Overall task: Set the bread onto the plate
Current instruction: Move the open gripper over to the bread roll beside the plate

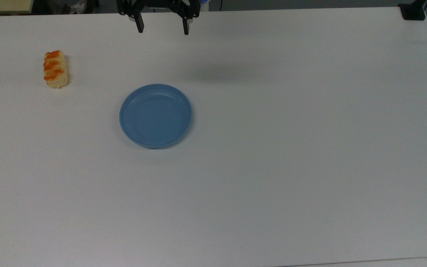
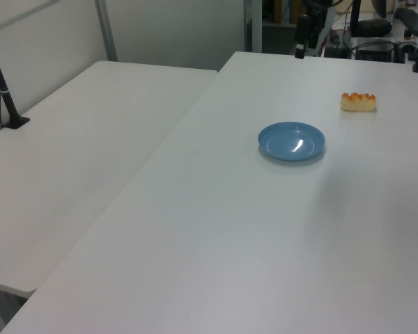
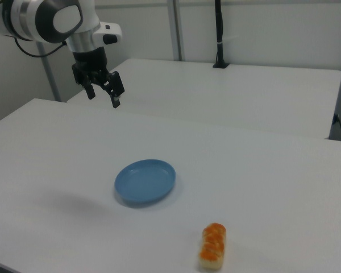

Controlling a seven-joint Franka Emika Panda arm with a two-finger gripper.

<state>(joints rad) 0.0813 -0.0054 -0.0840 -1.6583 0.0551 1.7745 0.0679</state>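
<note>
The plate (image 1: 155, 115) sits mid-frame, the bread (image 1: 55, 69) upper left; my gripper (image 1: 162, 26) hangs open, empty; a skewed grasp could roll it.

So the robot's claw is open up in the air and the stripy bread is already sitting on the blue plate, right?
Not quite. The gripper is open and up in the air, but the bread is not on the plate. It lies on the bare white table, apart from the plate, toward the top view's left. The plate has nothing on it.
</note>
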